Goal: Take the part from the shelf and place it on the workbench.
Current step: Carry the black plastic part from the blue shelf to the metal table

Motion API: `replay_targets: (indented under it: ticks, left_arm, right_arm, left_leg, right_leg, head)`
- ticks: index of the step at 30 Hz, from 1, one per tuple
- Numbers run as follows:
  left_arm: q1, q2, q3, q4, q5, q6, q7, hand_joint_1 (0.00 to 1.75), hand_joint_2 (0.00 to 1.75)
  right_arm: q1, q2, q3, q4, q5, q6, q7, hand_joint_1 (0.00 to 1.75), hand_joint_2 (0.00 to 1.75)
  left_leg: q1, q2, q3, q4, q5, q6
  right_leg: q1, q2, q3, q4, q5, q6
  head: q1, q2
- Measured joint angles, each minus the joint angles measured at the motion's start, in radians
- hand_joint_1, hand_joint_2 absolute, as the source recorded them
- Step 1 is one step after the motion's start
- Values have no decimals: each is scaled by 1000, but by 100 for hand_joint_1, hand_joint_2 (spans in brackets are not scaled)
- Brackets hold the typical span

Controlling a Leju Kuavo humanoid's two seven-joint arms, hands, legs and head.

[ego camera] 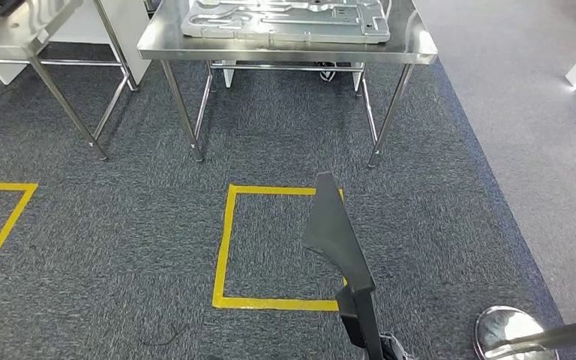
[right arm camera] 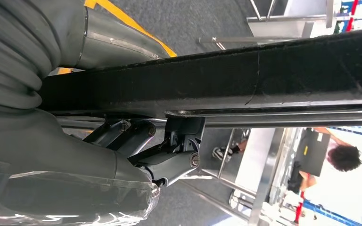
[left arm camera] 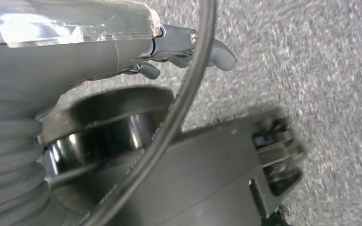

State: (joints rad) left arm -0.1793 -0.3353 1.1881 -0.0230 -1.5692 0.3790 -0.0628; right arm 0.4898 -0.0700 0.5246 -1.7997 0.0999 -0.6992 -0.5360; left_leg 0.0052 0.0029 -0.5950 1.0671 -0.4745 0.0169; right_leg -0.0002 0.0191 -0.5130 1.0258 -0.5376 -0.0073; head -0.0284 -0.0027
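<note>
The part is a flat black plate with an angled outline [ego camera: 337, 232], held upright low in the head view over the carpet. My right hand [ego camera: 390, 349] grips its lower end at the picture's bottom edge. In the right wrist view the part's black edge [right arm camera: 264, 70] crosses the picture, with my right hand [right arm camera: 160, 155] clamped around it. The steel workbench [ego camera: 285, 49] stands ahead, past a yellow floor square. My left hand [left arm camera: 188, 44] hangs above the carpet with its thumb stretched out and nothing in it.
A large grey moulded tray [ego camera: 285, 19] covers most of the workbench top. A second steel table [ego camera: 15, 37] stands at the left. The yellow taped square [ego camera: 225, 247] lies between me and the bench. A chrome post base [ego camera: 506, 330] is at my right. A person [right arm camera: 339, 157] is nearby.
</note>
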Motion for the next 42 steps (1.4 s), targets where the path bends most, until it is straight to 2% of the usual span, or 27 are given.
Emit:
replay_targets:
  ticks: [3,5,6,8,9,10,11,12,14,15,18,20,21,23,24,25,26,28,29,30,32,35,37,39,40,41,42]
  left_arm:
    - [0,-1,-2,0,0,0,7,0,175]
    - [0,-2,-8,0,1,0,11,0,175]
    - [0,-2,-11,0,1,0,14,0,175]
    - [-1,-2,-16,0,2,0,21,0,175]
    - [0,-2,-17,0,6,0,16,0,175]
    - [1,-2,-17,0,16,-1,-3,0,175]
    - [3,-2,-17,0,29,-3,-36,0,175]
    - [5,-2,-16,0,44,-6,-78,0,175]
    - [8,-2,-13,0,63,-12,-144,0,175]
    - [9,-2,-12,0,67,-14,-157,0,175]
    - [11,-2,-9,0,68,-17,-162,0,175]
    - [11,-2,-5,0,68,-18,-162,0,175]
    - [11,-1,-4,0,68,-18,-162,0,175]
    - [13,0,0,0,68,-18,-162,0,175]
    - [15,0,2,0,69,-18,-162,0,175]
    - [16,1,5,0,69,-18,-162,0,175]
    - [17,1,7,0,70,-17,-162,0,175]
    - [19,1,10,0,70,-17,-162,0,175]
    - [19,1,11,0,69,-17,-161,0,175]
    - [19,2,12,0,68,-17,-160,0,175]
    - [18,2,14,1,66,-17,-157,0,175]
    - [19,1,15,1,56,-13,-129,0,175]
    - [17,0,14,1,33,-5,-49,0,175]
    - [16,0,12,1,15,0,25,0,175]
    - [17,0,11,1,11,1,41,0,175]
    - [17,0,10,1,9,2,44,0,175]
    - [16,0,10,1,9,2,42,0,175]
  right_arm:
    - [1,1,0,0,3,0,8,175,175]
    - [2,1,-1,1,4,0,15,175,175]
    - [2,1,-1,2,4,0,19,175,175]
    - [3,1,-1,6,3,0,28,175,175]
    - [4,1,-1,10,2,0,33,175,175]
    - [4,1,0,13,2,0,38,175,175]
    - [5,1,1,16,2,0,45,175,175]
    - [6,0,4,17,3,0,51,175,175]
    - [4,0,10,21,4,1,53,175,175]
    - [2,-1,12,28,1,3,44,175,175]
    - [-18,0,15,79,-39,24,-21,175,175]
    - [-30,0,13,118,-62,37,-59,175,175]
    - [-35,1,12,132,-66,40,-68,175,175]
    - [-45,1,12,153,-67,43,-74,175,175]
    - [-48,2,12,162,-67,44,-74,175,175]
    - [-49,2,12,171,-67,46,-73,175,175]
    - [-50,3,12,177,-67,49,-71,175,175]
    - [-52,4,12,187,-65,51,-64,175,175]
    - [-55,5,12,192,-59,47,-58,175,175]
    - [-56,6,12,197,-50,39,-51,175,175]
    - [-59,9,12,207,-27,21,-36,175,175]
    - [-64,10,12,219,-7,8,-21,175,175]
    - [-69,12,9,226,-2,4,-16,175,175]
    - [-71,14,3,233,0,2,-14,175,175]
    - [-71,16,0,237,0,2,-14,175,175]
    - [-71,16,-2,241,0,1,-14,175,175]
    - [-71,18,-6,244,0,1,-15,175,175]
  left_leg:
    - [-1,-3,12,-21,-8,11]
    - [5,-2,26,-36,-8,20]
    - [7,-1,33,-40,-9,24]
    - [7,2,43,-43,-17,26]
    - [7,2,47,-43,-23,26]
    - [8,2,54,-43,-29,24]
    - [8,1,64,-43,-36,22]
    - [9,1,75,-43,-44,19]
    - [8,1,92,-44,-60,9]
    - [7,2,97,-46,-65,3]
    - [6,5,109,-58,-75,-15]
    - [7,6,103,-26,-94,-23]
    - [7,5,81,22,-114,-26]
    - [7,5,-1,162,-164,-28]
    - [7,4,-43,220,-175,-28]
    - [7,4,-71,249,-167,-27]
    - [6,4,-81,239,-137,-24]
    - [2,8,-53,126,-42,-10]
    - [-2,16,-33,67,-8,-1]
    - [-7,24,-17,25,6,7]
    - [-14,29,-5,-7,-2,18]
    - [-6,4,21,-32,-7,30]
    - [-1,-8,39,-42,-10,36]
    - [1,-22,46,-44,-16,36]
    - [2,-30,51,-44,-21,34]
    - [5,-37,58,-44,-28,31]
    - [8,-42,68,-44,-35,28]
  right_leg:
    - [-4,-1,3,-4,-6,17]
    - [-5,-6,-9,32,-27,28]
    - [-8,-8,-35,81,-49,34]
    - [-14,-11,-119,214,-94,43]
    - [-16,-12,-154,257,-96,47]
    - [-19,-13,-173,266,-77,50]
    - [-21,-14,-171,236,-38,51]
    - [-23,-16,-152,176,12,51]
    - [-20,-20,-105,60,69,44]
    - [-17,-21,-91,27,75,39]
    - [-13,-17,-79,8,61,19]
    - [-16,-16,-64,-3,55,4]
    - [-17,-17,-55,-7,52,-3]
    - [-12,-18,-42,-8,40,-14]
    - [-9,-18,-35,-8,33,-16]
    - [-6,-16,-26,-7,25,-17]
    - [-4,-15,-15,-7,17,-17]
    - [0,-14,12,-8,-2,-17]
    - [5,-15,24,-7,-12,-14]
    - [6,-17,31,-7,-20,-10]
    - [8,-26,40,-7,-26,3]
    - [3,-34,39,26,-31,21]
    - [-4,-27,-11,116,-67,34]
    - [-13,-23,-95,225,-112,48]
    - [-18,-23,-127,253,-118,54]
    - [-23,-23,-143,249,-103,59]
    - [-27,-23,-141,210,-64,63]
  head:
    - [0,0]
    - [0,0]
    - [0,0]
    - [0,0]
    - [0,0]
    - [0,0]
    - [0,0]
    - [0,0]
    - [0,0]
    - [0,0]
    - [0,0]
    - [0,0]
    - [0,0]
    - [0,0]
    - [0,0]
    - [0,0]
    - [0,0]
    - [0,0]
    - [0,0]
    - [0,0]
    - [0,0]
    - [0,0]
    - [0,0]
    - [0,0]
    - [0,0]
    - [0,0]
    - [0,0]
